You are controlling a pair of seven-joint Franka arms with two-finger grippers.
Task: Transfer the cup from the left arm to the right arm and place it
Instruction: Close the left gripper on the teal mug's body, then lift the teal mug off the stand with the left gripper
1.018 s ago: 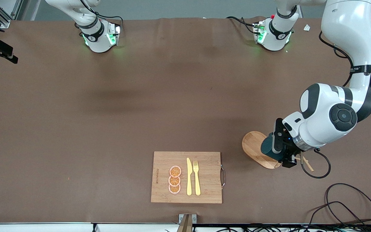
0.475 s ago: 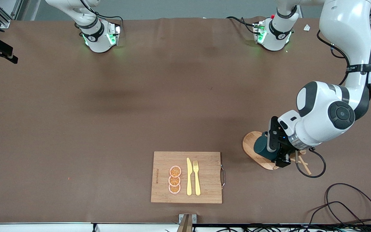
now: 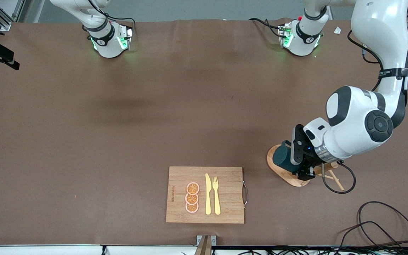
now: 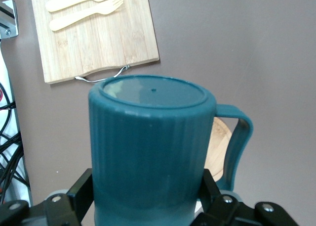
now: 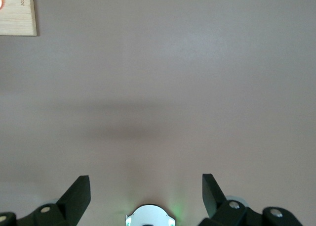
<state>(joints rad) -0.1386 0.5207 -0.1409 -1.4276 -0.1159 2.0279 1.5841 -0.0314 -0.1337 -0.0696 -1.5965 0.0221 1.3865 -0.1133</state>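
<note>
Cup (image 4: pixel 150 149): dark teal, ribbed, rigid; held in the air over the wooden rack base (image 3: pixel 278 170), well in from the surface's front edge, toward the left arm's end.
Left tool (image 3: pixel 300 159): clamped across the cup's body, handle sticking out free.
Handling: likely light, glazed-slick, breakable; the ribs should help the hold.
Take-hold spot: exposed body, or the handle.
Right tool (image 5: pixel 146 186): jaws spread wide, empty, waiting over bare surface.

You are not getting any readable text here. The bamboo cutting board (image 3: pixel 204 194) is carrying a small burned-in mark along its edge toward the right arm's end, and the left arm's strap (image 3: pixel 391 73) is showing lettering, both too small to read.
</note>
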